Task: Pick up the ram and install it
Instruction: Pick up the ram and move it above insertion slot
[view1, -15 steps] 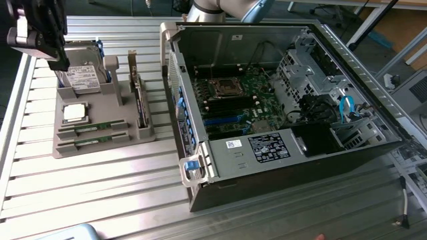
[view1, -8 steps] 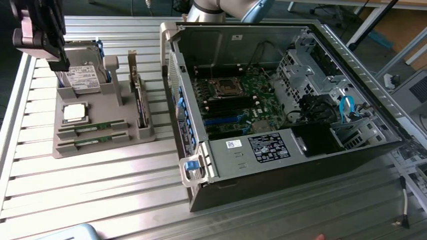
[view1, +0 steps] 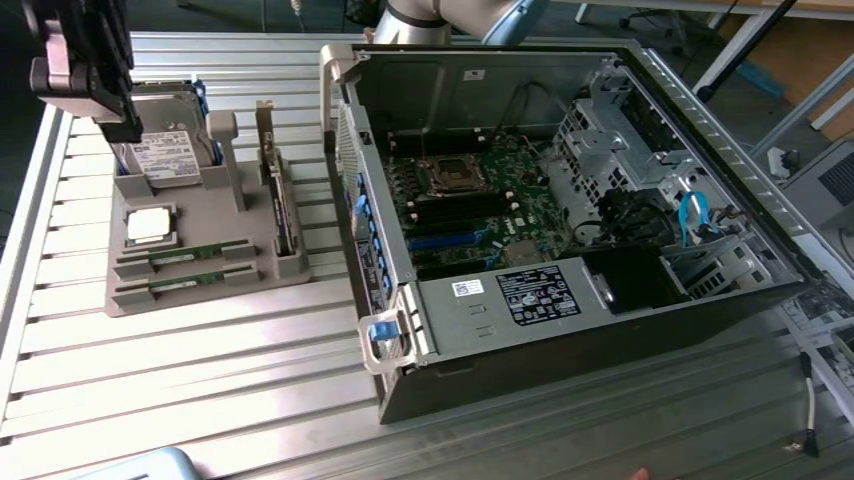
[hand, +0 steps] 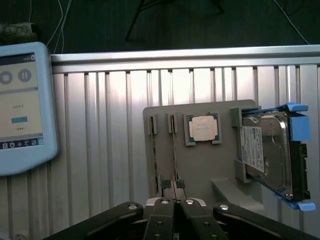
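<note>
Ribbed aluminium tabletop (view1: 200, 380), with office clutter beyond its far edge. Toward the tabletop edge at the exterior view's left: grey holder (view1: 200, 215) with parts slotted in. Just beside it, toward the opposite edge: open computer case (view1: 534, 290) on its side, motherboard (view1: 481, 190) exposed inside.

On the holder, at the end nearest the tabletop edge along the bottom of the exterior view: second ram stick (view1: 178, 286), on edge in a long slot. Just beside it in the parallel slot: ram (view1: 180, 257), green with dark chips. Next along: square silver processor (view1: 150, 225) in its pocket. At the far end: hard drive (view1: 167, 150) in blue rails, propped on edge. Along the holder's side nearest the case: expansion card (view1: 276, 195), standing on edge.

Gripper (view1: 118, 125): hangs above the hard-drive end of the holder, near the tabletop's far corner, well apart from both sticks. Jaws pressed together, tips meeting.

At the tabletop edge, in the wrist view: light-blue tablet (hand: 20, 105), screen lit.
</note>
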